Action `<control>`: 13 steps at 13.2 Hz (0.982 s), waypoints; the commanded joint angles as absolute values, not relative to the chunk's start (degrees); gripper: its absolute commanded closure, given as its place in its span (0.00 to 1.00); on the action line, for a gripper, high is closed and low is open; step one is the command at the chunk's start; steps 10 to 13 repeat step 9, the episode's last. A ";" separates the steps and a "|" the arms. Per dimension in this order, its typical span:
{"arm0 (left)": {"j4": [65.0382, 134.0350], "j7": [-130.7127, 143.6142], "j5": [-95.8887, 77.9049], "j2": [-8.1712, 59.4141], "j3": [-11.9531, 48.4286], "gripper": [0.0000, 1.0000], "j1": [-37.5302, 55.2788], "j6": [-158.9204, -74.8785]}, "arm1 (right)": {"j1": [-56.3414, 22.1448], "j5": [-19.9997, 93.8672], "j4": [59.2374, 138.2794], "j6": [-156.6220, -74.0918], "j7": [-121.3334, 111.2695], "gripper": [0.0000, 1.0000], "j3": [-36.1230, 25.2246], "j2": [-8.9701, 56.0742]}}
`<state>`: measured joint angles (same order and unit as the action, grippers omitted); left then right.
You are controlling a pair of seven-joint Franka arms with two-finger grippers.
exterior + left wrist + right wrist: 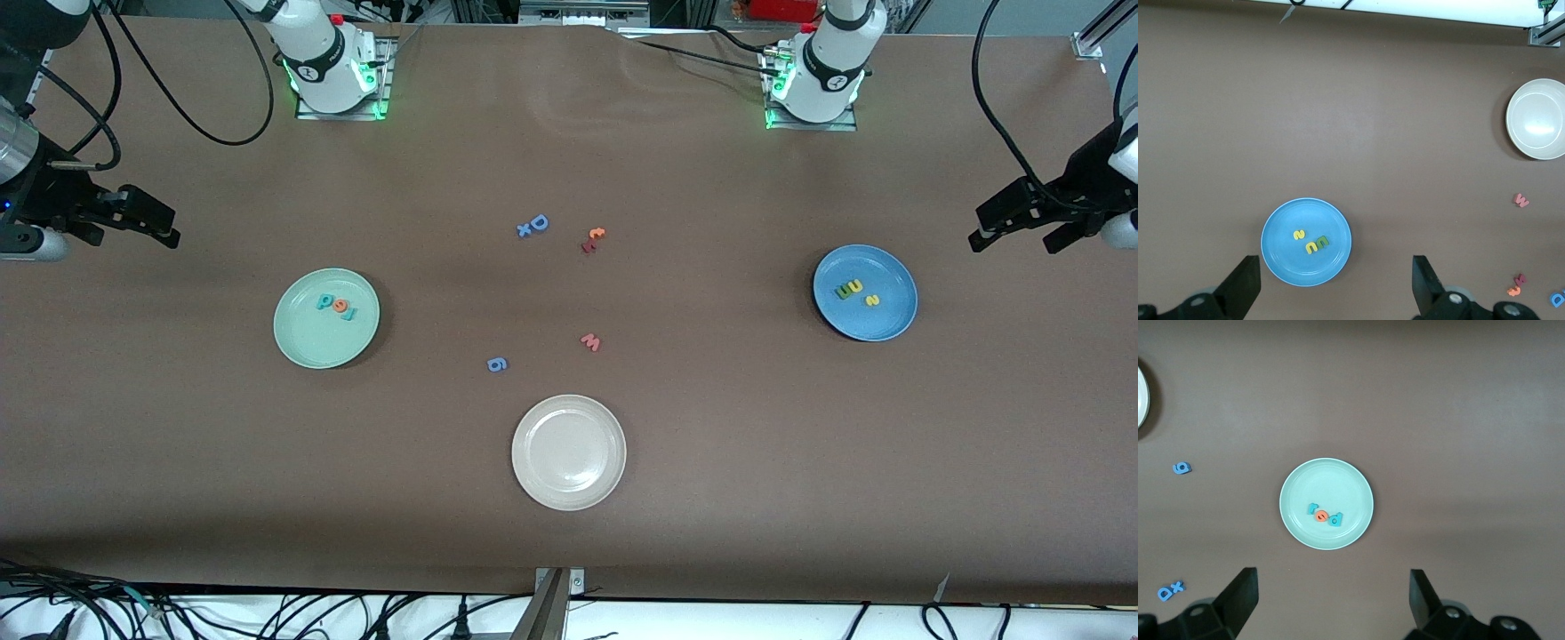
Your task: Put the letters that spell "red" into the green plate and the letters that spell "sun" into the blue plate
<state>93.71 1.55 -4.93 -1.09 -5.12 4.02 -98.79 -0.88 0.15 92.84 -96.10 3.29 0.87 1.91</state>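
place: robotics lab | evidence: brown-covered table (676, 498), bolted arm bases (338, 84), loose cables (178, 107)

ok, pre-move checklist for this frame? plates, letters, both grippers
1. Teal "r", orange "e", teal "d" foam letters in the round mint-green plate: ok.
2. Yellow "s", dark green and yellow arch letters in the round blue plate: ok.
3. Beige-white plate holds no letters: ok.
4. Left gripper open, empty, beside the blue plate at the left arm's end: ok.
5. Right gripper open, empty, at the right arm's end: ok.
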 commanded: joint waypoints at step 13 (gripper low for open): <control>89.04 2.02 -0.44 0.35 -4.92 0.00 4.92 -97.38 | -0.88 0.97 92.29 -95.10 2.64 0.00 0.97 1.58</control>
